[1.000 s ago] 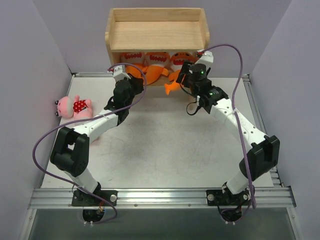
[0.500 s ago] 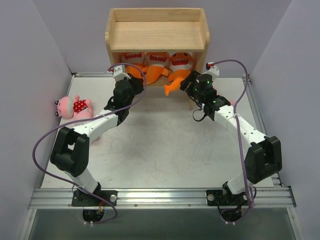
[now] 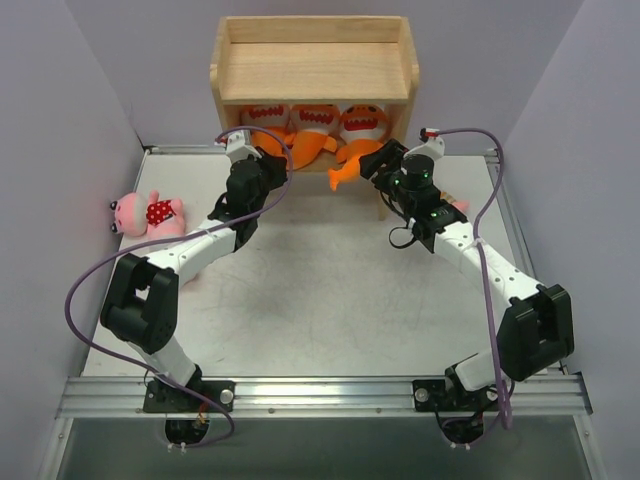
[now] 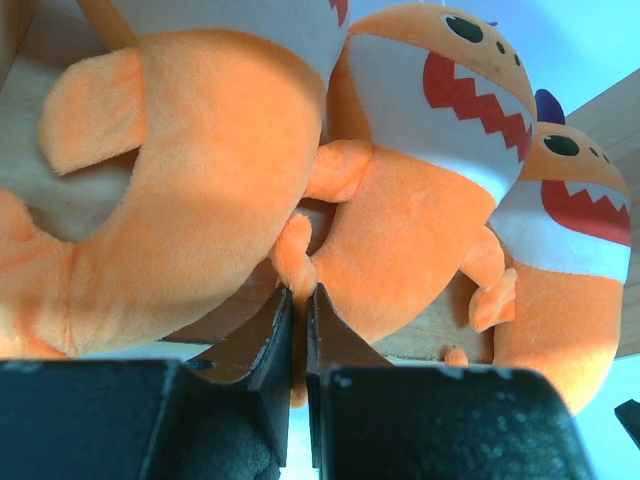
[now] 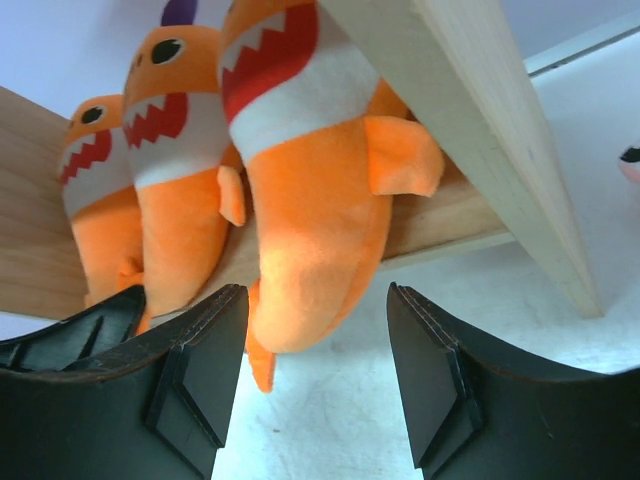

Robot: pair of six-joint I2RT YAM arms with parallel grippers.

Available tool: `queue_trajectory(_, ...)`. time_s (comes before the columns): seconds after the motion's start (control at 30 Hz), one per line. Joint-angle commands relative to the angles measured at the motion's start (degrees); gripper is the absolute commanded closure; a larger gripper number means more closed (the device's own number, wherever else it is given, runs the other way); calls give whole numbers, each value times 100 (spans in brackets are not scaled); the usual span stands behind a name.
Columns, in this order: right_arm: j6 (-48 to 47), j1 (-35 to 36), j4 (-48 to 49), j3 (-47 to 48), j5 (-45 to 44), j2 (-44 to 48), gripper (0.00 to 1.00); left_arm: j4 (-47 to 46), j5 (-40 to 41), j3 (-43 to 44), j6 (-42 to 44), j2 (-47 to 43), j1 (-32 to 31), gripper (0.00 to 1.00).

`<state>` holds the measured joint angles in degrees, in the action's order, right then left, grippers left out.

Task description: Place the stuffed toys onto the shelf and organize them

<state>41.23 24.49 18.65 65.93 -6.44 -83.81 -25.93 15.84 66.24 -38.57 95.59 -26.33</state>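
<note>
Currently, three orange fish toys are seen lined up side by side on the tier just under the rimmed top of the shelf [image 3: 313, 72]. They are set upright with their white toothy mouths facing out: the left fish [image 3: 263, 115], the middle fish [image 3: 315, 120] and the right fish [image 3: 365, 122]. Their tails are draped over the front edge of the board.

The left gripper [image 4: 298, 300] is held at the front edge of that tier, below the gap between the left fish and the middle fish. Its fingers are closed to a thin slit. In the left wrist view a small orange fin, which appears to belong to the middle fish, is pinched between them.

The right gripper [image 5: 315, 295] is placed at the right end of the same tier, just beside the shelf's right side panel. Its jaws are spread well apart and nothing is held. The lower body of the right fish is seen between the two fingers and beyond them; whether it is touched cannot be told.

A pink doll in a red polka-dot outfit [image 3: 148, 213] is laid on the table [image 3: 320, 290] at the far left, close to the wall. It is well apart from the shelf and from both grippers.
</note>
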Motion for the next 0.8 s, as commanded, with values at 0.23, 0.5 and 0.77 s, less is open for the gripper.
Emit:
queue_trajectory(0.23,298,65,701,104,204,-364,49,-43,-81,135,42,-243,-4,87)
queue_trajectory(0.5,245,65,622,297,143,-636,62,-52,-125,144,16,-243,-4,87)
queue_trajectory(0.77,113,56,675,543,-59,-716,96,-43,-133,126,25,-287,-4,86)
